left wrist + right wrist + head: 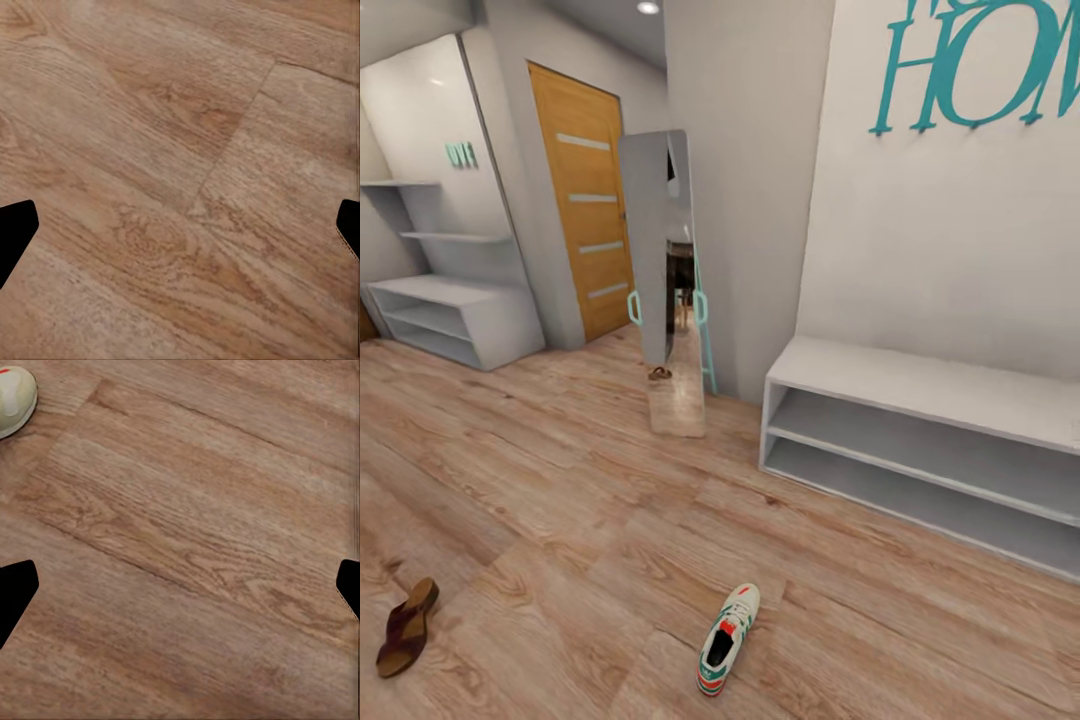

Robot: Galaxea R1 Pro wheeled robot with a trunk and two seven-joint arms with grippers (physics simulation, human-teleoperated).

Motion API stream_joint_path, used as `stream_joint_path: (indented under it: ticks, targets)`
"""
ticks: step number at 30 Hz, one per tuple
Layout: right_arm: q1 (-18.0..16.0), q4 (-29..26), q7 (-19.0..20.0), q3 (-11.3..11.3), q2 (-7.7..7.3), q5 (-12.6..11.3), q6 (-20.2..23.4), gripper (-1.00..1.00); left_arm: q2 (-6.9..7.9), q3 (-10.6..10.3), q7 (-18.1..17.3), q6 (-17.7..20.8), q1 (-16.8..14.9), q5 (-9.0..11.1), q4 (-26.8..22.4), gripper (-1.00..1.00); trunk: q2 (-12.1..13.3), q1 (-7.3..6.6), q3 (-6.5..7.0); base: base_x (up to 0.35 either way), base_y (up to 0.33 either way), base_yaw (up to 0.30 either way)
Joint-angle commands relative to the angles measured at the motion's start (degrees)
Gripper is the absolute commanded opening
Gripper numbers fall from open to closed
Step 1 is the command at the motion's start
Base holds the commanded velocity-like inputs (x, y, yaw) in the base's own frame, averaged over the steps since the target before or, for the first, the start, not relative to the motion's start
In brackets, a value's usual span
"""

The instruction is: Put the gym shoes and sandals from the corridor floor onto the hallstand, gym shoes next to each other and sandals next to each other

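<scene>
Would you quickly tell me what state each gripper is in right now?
Left gripper: open, holding nothing, above the corridor floor.
Right gripper: open, holding nothing, with a gym shoe nearby.

— What stands by the mirror [672, 285]?
— An orange door [585, 195] with pale bars, just left of it. The mirror leans on a grey wall corner.
— And right of the mirror?
— Teal letters [980, 60] high on the white wall. Above the door, a ceiling light [648, 7].
</scene>
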Motion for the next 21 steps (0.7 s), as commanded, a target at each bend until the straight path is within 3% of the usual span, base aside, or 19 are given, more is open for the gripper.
stream_joint_path:
  ticks: [1, 9, 16, 21]
  targets:
    - [0.0, -0.5, 0.0, 0.0, 0.00, 0.0, -0.2, 1.00, -0.01, 0.0, 0.1, -0.1, -0.1, 0.0, 0.0, 1.00, -0.4, 0.22, -0.29, 0.000, 0.000, -0.263]
    - [0.0, -4.9, -0.1, 0.0, -0.01, 0.1, -0.1, 1.00, 0.07, -0.1, 0.1, 0.3, -1.3, -0.3, -0.6, 1.00, -3.6, 1.97, -1.91, 0.000, 0.000, -0.115]
    - [-0.2, -10.1, 0.1, 0.0, -0.13, 0.2, 0.1, 1.00, 0.20, -0.3, -0.2, 1.7, -6.1, -0.3, -0.6, 1.00, -6.5, 3.51, -3.19, 0.000, 0.000, -0.016]
    - [-1.1, -15.3, 0.0, 0.0, -0.35, 0.2, 1.5, 1.00, 0.18, -0.4, -1.5, 5.3, -9.4, -0.5, -0.7, 1.00, -8.5, 4.61, -4.09, 0.000, 0.000, -0.004]
